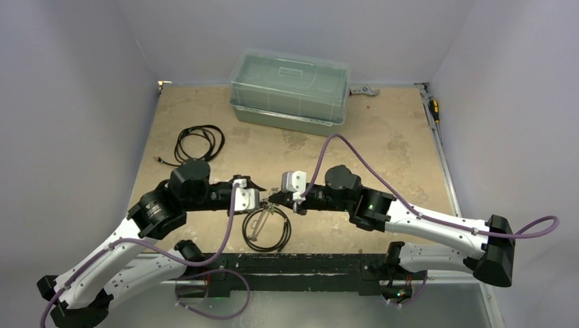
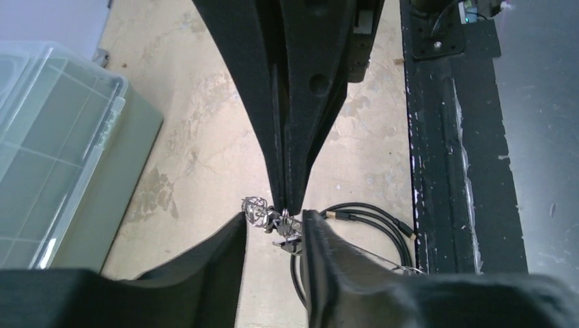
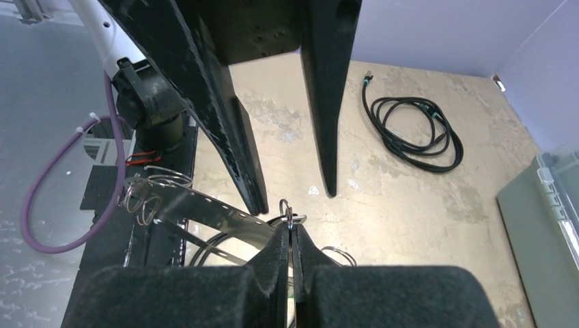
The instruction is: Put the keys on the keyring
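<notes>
Left gripper (image 2: 273, 229): we record its fingers apart, flanking the tips of the right gripper. Right gripper (image 3: 291, 231): fingers together, clamped on a small silvery ring (image 3: 290, 210) above the table (image 1: 396, 137). Keyring (image 1: 257, 227): hanging in the air from the right gripper, above a black hoop (image 1: 287, 236). Keys: we cannot make them out.

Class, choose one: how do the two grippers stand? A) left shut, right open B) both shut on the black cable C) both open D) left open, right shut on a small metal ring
D: the right gripper pinches a small metal ring, while the left gripper has its fingers apart.
</notes>
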Robot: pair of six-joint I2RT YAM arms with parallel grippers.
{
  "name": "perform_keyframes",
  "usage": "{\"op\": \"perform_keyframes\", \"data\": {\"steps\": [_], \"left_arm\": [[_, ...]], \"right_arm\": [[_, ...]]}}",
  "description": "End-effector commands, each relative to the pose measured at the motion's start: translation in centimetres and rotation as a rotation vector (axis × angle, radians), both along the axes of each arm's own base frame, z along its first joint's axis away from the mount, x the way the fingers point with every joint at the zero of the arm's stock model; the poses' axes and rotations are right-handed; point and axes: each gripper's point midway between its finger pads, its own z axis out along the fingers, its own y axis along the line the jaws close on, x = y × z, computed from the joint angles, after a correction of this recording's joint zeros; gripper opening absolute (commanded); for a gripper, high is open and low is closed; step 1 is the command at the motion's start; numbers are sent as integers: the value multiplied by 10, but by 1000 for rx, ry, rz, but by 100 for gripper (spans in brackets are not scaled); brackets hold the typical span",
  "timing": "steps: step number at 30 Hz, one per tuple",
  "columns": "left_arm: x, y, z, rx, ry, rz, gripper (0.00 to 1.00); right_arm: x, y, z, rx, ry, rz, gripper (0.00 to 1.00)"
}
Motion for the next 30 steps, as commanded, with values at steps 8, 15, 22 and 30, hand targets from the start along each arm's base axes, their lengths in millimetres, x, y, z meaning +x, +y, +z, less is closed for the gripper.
{"op": "perform_keyframes", "data": {"steps": [8, 15, 22, 30], "left_arm": [[2, 14, 51, -191, -190, 72, 59], [-4, 31, 60, -269, -274, 111, 62], [-13, 36, 51, -299, -326, 84, 60], [-8, 25, 37, -272, -290, 63, 51]], "right_arm": [[5, -7, 40, 121, -62, -43, 0], [1, -16, 53, 188, -78, -49, 0], [-3, -20, 60, 223, -78, -43, 0], [-7, -24, 67, 253, -83, -30, 0]]}}
